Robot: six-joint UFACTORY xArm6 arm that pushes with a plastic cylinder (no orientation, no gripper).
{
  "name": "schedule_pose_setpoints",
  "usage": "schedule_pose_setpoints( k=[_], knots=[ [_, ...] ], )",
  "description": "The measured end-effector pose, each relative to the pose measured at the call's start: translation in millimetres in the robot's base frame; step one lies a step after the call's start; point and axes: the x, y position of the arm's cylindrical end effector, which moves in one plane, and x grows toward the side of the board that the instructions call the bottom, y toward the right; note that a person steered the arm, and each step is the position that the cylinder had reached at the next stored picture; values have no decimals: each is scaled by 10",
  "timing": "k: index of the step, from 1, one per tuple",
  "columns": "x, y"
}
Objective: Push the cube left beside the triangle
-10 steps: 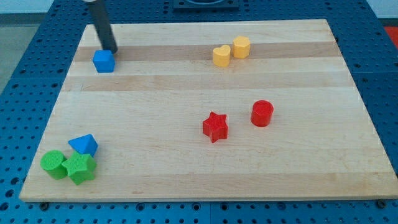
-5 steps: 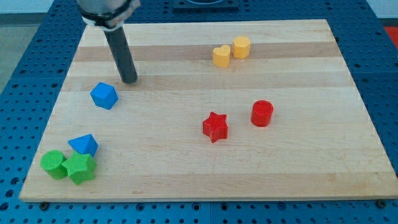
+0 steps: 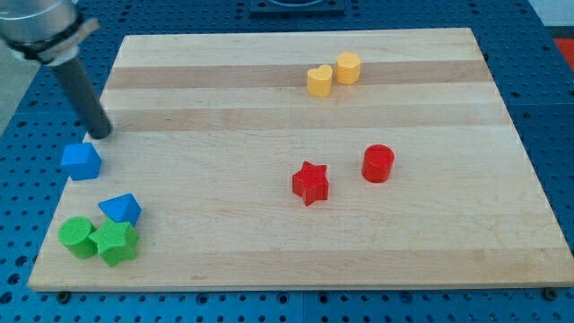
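The blue cube (image 3: pixel 81 161) sits at the wooden board's (image 3: pixel 269 233) left edge, about halfway down. The blue triangle (image 3: pixel 120 209) lies below and a little to its right, apart from it. My tip (image 3: pixel 102 134) rests on the board just above and to the right of the cube, a small gap between them. The dark rod rises from the tip toward the view's top left.
A green cylinder (image 3: pixel 77 237) and a green star-like block (image 3: pixel 116 242) sit against the triangle's lower side near the bottom left corner. A red star (image 3: pixel 310 183) and red cylinder (image 3: pixel 378 163) lie mid-board. A yellow heart (image 3: pixel 318 81) and yellow hexagon (image 3: pixel 348 67) sit near the top.
The blue cube has slid down and left from near the top left corner to the board's left edge. My tip followed it down and then left.
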Motion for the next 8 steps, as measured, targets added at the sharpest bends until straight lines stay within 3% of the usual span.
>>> schedule_pose_setpoints(
  k=[1,3,7,8],
  knots=[
    [119,-94],
    [788,-2],
    [938,118],
    [710,116]
  ],
)
